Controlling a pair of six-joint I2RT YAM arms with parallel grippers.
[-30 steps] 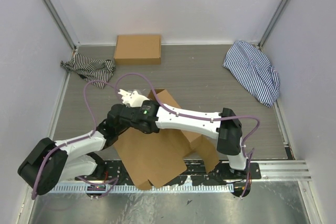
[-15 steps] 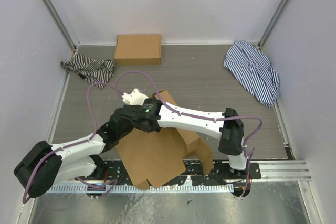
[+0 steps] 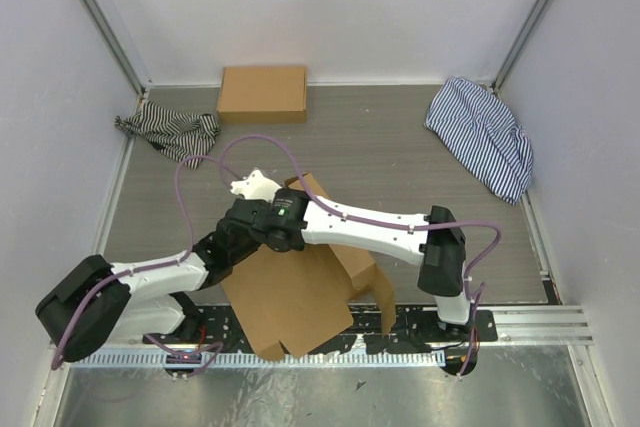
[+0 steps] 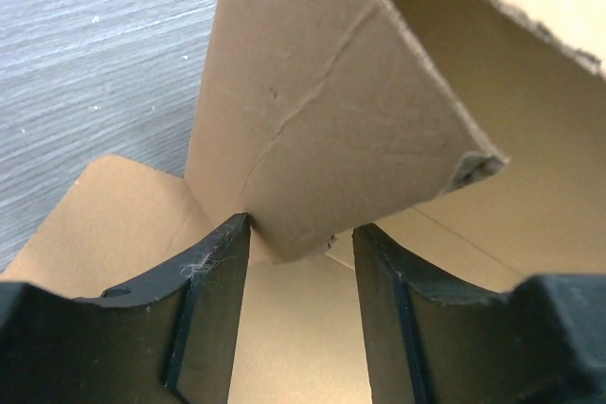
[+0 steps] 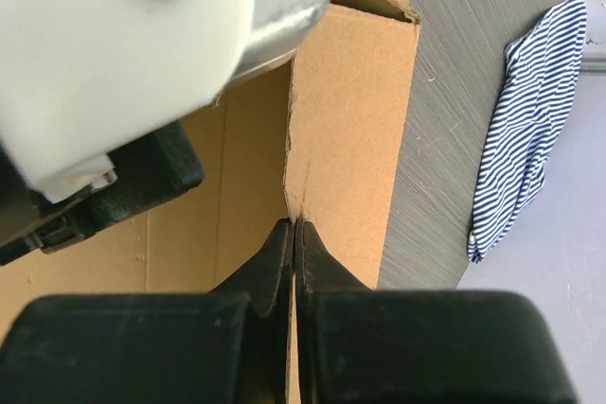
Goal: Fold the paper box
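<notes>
Right gripper [image 5: 294,230] stays clenched on the plain brown cardboard paper box [image 3: 290,302]; left gripper [image 4: 303,234] gapes around a corner flap [image 4: 322,139]; right-hand flap [image 3: 386,297] now steeper.

- The paper box [image 3: 295,297]: matt brown cardboard, smooth on its faces, creased across one flap, rough and fibrous along the cut edges.
- Second box [image 3: 262,94]: the same dull brown cardboard.
- Table [image 3: 400,147]: grey, finely grained and matt; it may be wood-look laminate.
- Near-edge plate [image 3: 300,399]: bare brushed metal with a soft sheen.
- Blue-striped cloth [image 3: 482,137] and dark-striped cloth [image 3: 170,130]: soft woven fabric, crumpled.
- Fingers [image 4: 213,281] of the left gripper [image 4: 301,234]: matt black plastic, with pale lint on one.
- Right arm shell [image 3: 370,232]: smooth, glossy white plastic.
</notes>
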